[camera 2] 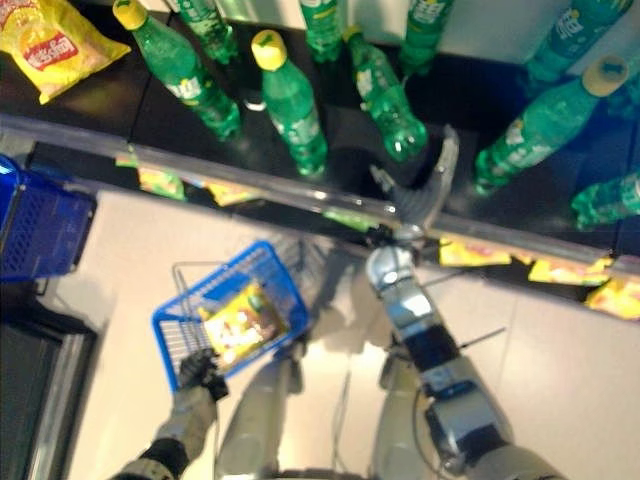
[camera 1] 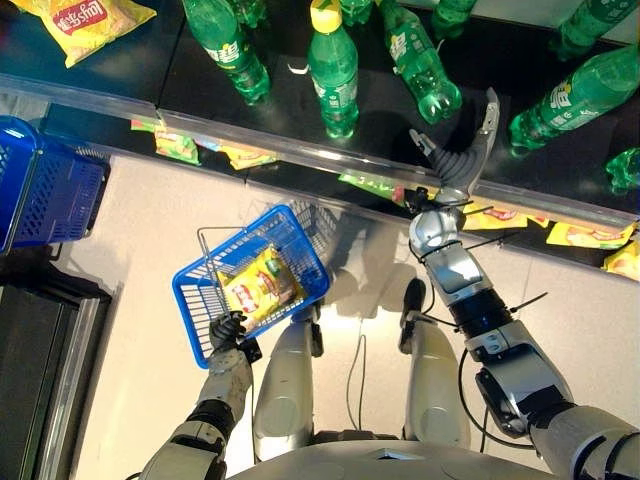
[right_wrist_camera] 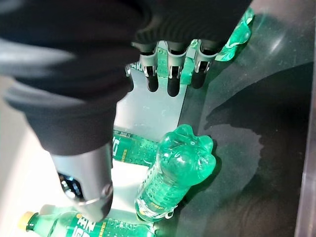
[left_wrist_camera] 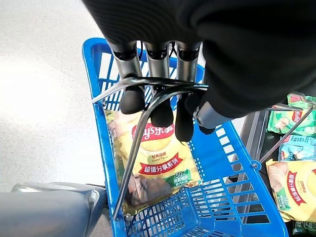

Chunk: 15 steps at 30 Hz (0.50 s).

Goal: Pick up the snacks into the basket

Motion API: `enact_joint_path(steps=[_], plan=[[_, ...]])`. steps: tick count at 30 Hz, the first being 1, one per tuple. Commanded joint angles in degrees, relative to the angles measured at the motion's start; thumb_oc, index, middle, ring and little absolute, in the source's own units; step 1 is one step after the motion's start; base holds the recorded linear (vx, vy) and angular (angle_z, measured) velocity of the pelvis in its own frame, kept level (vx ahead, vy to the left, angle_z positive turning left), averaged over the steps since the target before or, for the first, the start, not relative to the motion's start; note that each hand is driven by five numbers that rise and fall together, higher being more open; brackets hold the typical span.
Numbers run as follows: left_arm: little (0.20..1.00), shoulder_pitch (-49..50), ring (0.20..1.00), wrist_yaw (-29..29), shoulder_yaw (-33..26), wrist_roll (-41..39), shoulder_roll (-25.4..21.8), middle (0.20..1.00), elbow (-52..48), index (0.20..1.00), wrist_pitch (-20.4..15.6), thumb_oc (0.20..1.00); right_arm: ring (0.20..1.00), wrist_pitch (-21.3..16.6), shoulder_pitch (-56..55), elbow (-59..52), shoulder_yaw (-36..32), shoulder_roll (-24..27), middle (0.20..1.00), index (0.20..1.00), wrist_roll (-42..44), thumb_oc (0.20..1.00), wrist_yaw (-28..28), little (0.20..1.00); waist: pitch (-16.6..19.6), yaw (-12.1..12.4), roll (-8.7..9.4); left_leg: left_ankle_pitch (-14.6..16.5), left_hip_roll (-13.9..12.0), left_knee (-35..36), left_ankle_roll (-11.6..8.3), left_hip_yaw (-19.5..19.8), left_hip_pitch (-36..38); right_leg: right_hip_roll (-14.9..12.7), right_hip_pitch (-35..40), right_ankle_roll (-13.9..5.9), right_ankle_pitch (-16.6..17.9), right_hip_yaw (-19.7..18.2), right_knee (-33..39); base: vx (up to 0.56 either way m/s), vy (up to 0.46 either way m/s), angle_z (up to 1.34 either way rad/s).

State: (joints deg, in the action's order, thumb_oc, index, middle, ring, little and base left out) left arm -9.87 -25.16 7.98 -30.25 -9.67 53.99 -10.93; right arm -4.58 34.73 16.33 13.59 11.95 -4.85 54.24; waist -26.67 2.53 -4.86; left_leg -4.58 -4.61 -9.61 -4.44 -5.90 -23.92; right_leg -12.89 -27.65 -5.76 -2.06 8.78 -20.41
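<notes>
Left wrist view showed one yellow snack bag (left_wrist_camera: 158,158) already lying in the blue basket (left_wrist_camera: 237,168), whose wire handles (left_wrist_camera: 148,91) the left hand (left_wrist_camera: 153,59) held with curled fingers, so the task looked partly done. More snack bags (camera 1: 520,222) were left on the lower shelf and another bag (camera 1: 85,22) on the top shelf, while the right hand (camera 1: 462,150) reached among the green bottles (camera 1: 333,75) with fingers fairly straight and loosely spread, holding nothing.

Green bottles (camera 1: 333,75) crowding the shelf (camera 1: 130,70) around right robot hand (camera 1: 462,155)
</notes>
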Motion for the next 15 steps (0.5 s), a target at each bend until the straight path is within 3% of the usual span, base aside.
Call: enact_joint_path(steps=[1, 15], plan=[[0.2, 3.6, 0.2, -2.2, -0.2, 0.1, -3.3, 0.2, -1.6, 0.2, -2.2, 0.2, 1.0, -1.3, 2.5, -6.3, -3.2, 0.7, 1.0, 1.0, -2.0, 1.0, 0.8, 1.0, 0.4, 0.2, 0.77, 4.9, 1.0, -5.1, 2.67, 3.2, -0.8, -0.7, 1.7, -1.85, 6.4, -1.9, 6.7, 0.04, -0.013, 0.0], [0.2, 3.2, 0.2, -2.3, -2.1, 1.8, -4.5, 0.2, -0.8, 0.2, -1.2, 0.2, 1.0, -2.5, 5.7, -17.7, -0.8, 4.6, 1.0, 1.0, -5.0, 1.0, -4.4, 1.0, 0.7, 0.3, 2.97, 5.0, 0.8, -4.9, 2.63, 3.9, -0.8, 0.1, 1.5, -1.54, 5.9, -2.1, 6.2, 0.0, -0.001, 0.0]])
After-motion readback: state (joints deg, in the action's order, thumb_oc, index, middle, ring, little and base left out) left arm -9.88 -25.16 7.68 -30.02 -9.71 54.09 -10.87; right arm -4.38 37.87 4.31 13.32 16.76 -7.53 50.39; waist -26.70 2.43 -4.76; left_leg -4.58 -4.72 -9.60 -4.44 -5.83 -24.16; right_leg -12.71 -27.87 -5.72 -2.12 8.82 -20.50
